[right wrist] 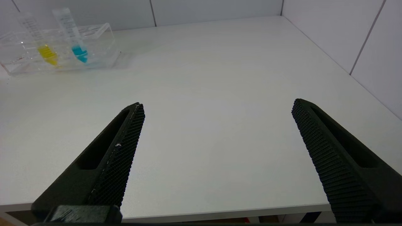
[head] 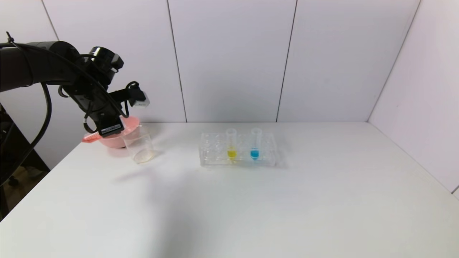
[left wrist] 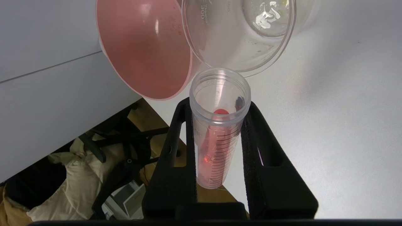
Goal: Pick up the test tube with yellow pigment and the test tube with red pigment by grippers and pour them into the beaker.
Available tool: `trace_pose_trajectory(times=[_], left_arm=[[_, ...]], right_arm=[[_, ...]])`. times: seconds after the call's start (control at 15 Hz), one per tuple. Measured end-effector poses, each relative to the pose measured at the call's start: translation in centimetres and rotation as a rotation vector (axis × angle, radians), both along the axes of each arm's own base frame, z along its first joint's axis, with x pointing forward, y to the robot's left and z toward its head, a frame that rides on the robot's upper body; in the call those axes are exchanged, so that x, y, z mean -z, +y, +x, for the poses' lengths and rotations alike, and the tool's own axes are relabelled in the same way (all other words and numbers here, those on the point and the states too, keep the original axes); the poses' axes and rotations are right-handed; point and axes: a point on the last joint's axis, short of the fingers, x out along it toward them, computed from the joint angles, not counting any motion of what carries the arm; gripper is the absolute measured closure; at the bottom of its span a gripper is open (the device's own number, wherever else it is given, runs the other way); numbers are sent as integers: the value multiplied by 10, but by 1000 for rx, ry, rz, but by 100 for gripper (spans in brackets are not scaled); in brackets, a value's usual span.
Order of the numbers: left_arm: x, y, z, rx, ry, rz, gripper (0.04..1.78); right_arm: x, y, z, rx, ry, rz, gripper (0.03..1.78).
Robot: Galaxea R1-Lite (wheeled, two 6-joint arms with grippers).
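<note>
My left gripper (head: pixel 109 129) is shut on the test tube with red pigment (left wrist: pixel 216 135). The tube lies tilted close to level, and its open mouth points at the rim of the beaker (head: pixel 139 145). Red liquid (left wrist: pixel 205 147) is spread along the tube's wall, and its red tip (head: pixel 91 137) sticks out behind the jaws. The clear beaker (left wrist: pixel 238 37) stands upright just beyond the tube's mouth. The test tube with yellow pigment (head: pixel 231 145) stands upright in the clear rack (head: pixel 215 152). My right gripper (right wrist: pixel 218 105) is open over the table's near edge, holding nothing.
A pink bowl (head: pixel 127 125) sits right behind the beaker and under my left gripper, close to the table's left edge. A tube with blue liquid (head: pixel 255 145) stands beside the yellow one in the rack. The white table (head: pixel 251 208) meets walls at the back and on the right.
</note>
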Motion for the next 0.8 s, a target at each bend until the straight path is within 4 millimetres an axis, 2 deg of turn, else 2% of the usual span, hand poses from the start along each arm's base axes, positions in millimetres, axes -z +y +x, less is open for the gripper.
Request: trace_pose_trajectory(times=[0.8], left_arm=[[13, -12, 14, -72, -29, 165, 139]], right_arm=[[0, 0, 0, 0, 0, 0, 10]])
